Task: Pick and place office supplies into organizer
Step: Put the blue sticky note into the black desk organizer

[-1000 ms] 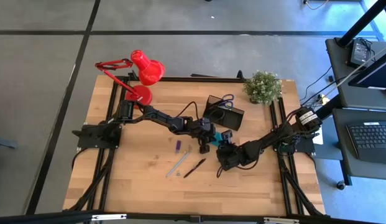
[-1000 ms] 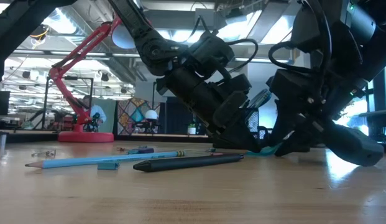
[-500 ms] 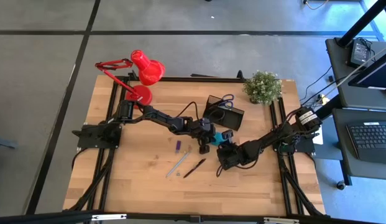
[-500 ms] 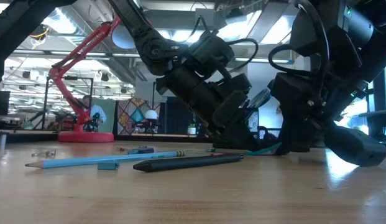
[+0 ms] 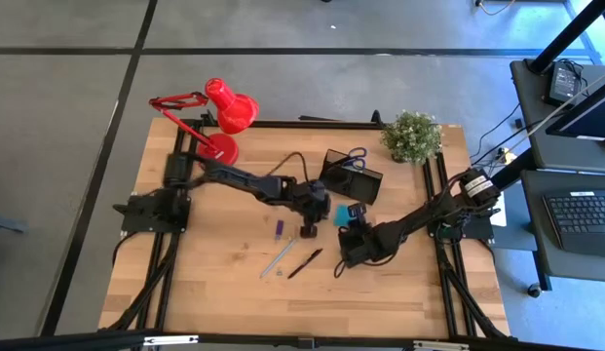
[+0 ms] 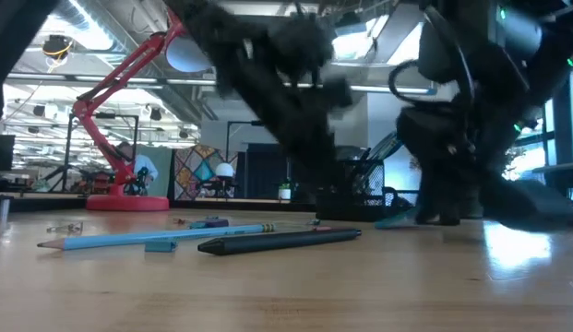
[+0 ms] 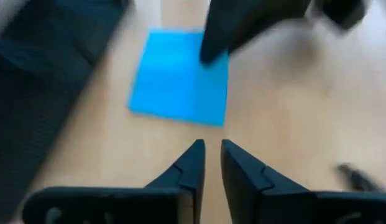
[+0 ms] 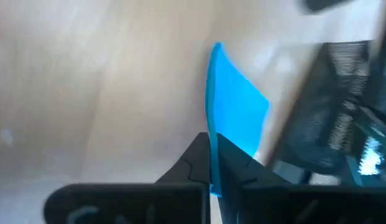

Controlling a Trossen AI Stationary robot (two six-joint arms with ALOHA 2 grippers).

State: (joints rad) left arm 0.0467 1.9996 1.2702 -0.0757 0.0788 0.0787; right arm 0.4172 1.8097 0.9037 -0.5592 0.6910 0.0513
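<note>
- The right gripper point(image 8: 211, 163), just in front of the organizer point(image 5: 351, 176), has its fingers pinching one edge of the sticky-note pad point(image 8: 233, 112). The hold is only on that thin edge, so the pad could swing, bend or peel apart as it is lifted.
- The pad sits just in front of the organizer, its far edge tipped up off the surface point(image 5: 224, 283). A slip here would likely drop it short of a compartment.
- The left gripper point(image 7: 209, 163) hovers just to the left of the pad, fingers a narrow gap apart and holding nothing. The two arms are close together, so a lift toward the organizer could clip the left arm.
- The pencil point(image 6: 157, 237) and pen point(image 6: 277, 241) lie farther in front of the organizer; a low sweep by either arm could scatter them.
</note>
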